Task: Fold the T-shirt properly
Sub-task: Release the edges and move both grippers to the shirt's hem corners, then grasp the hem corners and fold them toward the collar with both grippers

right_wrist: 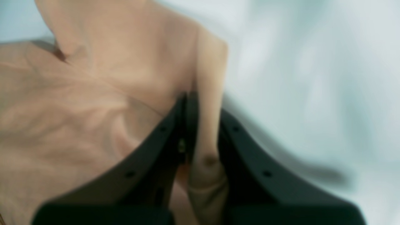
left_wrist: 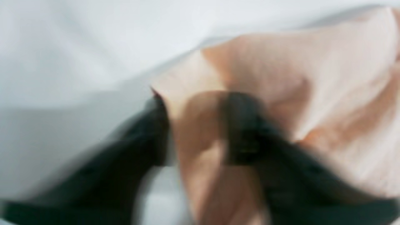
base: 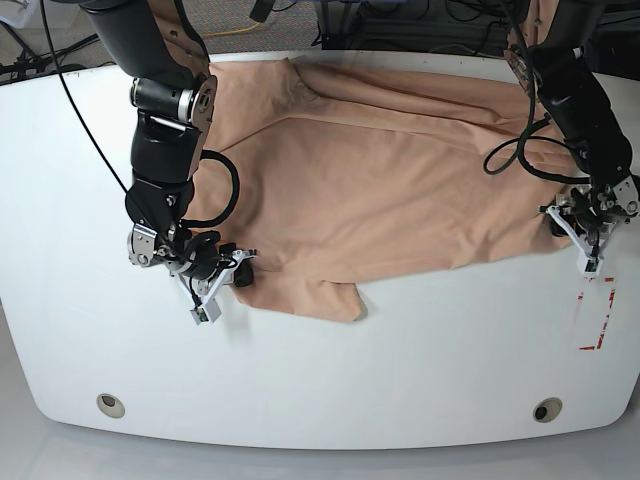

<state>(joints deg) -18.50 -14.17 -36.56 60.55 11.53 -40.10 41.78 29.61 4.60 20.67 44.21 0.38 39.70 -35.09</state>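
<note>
The peach T-shirt (base: 400, 180) lies spread across the white table, with a sleeve (base: 335, 298) pointing toward the front edge. At the base view's left, my right gripper (base: 243, 270) sits at the shirt's near left edge. The right wrist view shows that gripper (right_wrist: 200, 103) shut on a pinched fold of the T-shirt (right_wrist: 93, 93). My left gripper (base: 553, 222) is at the shirt's right edge. In the blurred left wrist view, a bunch of the T-shirt (left_wrist: 281, 62) lies between the left gripper's (left_wrist: 197, 125) two dark fingers, and the blur hides whether they clamp it.
The white table (base: 400, 390) has two round holes near its front edge (base: 110, 404) (base: 547, 409). A red mark (base: 595, 320) lies at the front right. Cables and dark gear crowd the space behind the table's far edge (base: 400, 30).
</note>
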